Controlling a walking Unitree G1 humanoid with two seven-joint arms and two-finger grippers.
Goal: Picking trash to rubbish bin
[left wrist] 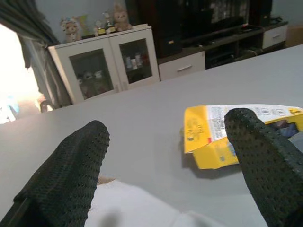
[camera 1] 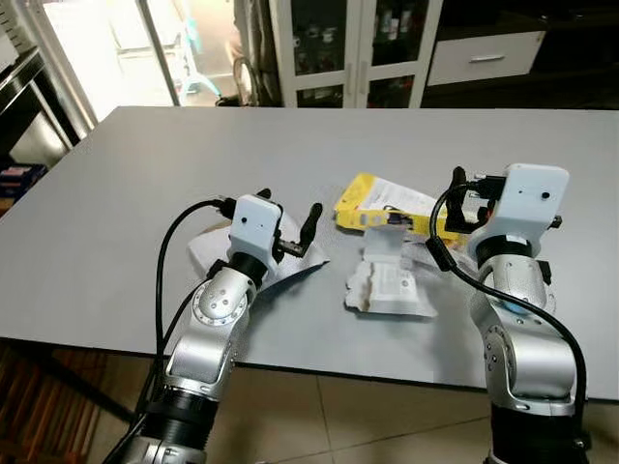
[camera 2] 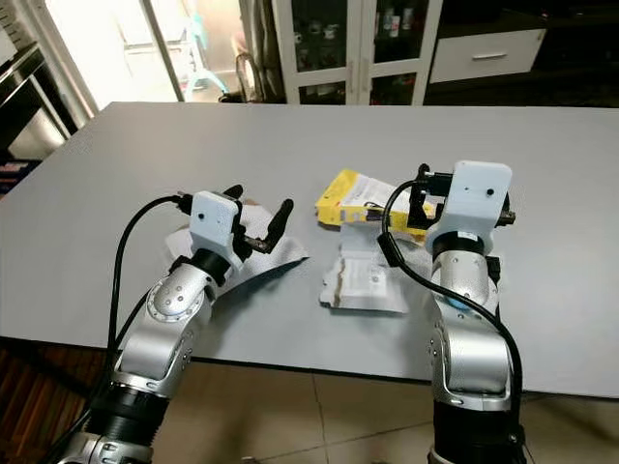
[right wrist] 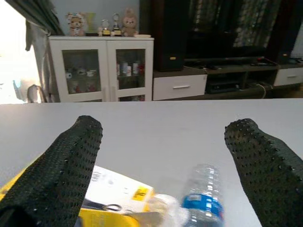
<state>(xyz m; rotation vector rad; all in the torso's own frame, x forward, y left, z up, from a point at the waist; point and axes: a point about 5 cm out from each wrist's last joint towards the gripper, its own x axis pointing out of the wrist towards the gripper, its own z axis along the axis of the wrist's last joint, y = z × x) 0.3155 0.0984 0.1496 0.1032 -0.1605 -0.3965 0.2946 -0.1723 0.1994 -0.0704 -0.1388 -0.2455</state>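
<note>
A grey table [camera 1: 126, 193] carries the trash, and the yellow pack [camera 1: 385, 204] near its middle serves as the landmark here.

Well left of the pack, the left gripper [camera 1: 287, 219] hangs above the table with its fingers spread wide and nothing between them. Under it and its wrist lies a crumpled white paper [camera 1: 205, 246], whose edge shows pale and blurred at the base of the left wrist view. In that wrist view the fingers [left wrist: 71, 165] frame bare tabletop, with the pack ahead and off toward one fingertip.

Just in front of the pack, toward the robot, lies a flattened white wrapper [camera 1: 389, 280] with printed text, its far edge touching or overlapping the pack's near edge.

Right of the pack, the right gripper [right wrist: 163, 142] hovers over the pack's right end, fingers wide apart and empty. Its wrist view looks down on the pack and a clear plastic bottle [right wrist: 202, 198] with a blue label, lying just beside the pack.

Beyond the table, behind the pack, stand a white glass-door cabinet [right wrist: 102, 68] with small figurines on top and a dark TV unit [right wrist: 222, 42] to its right.
</note>
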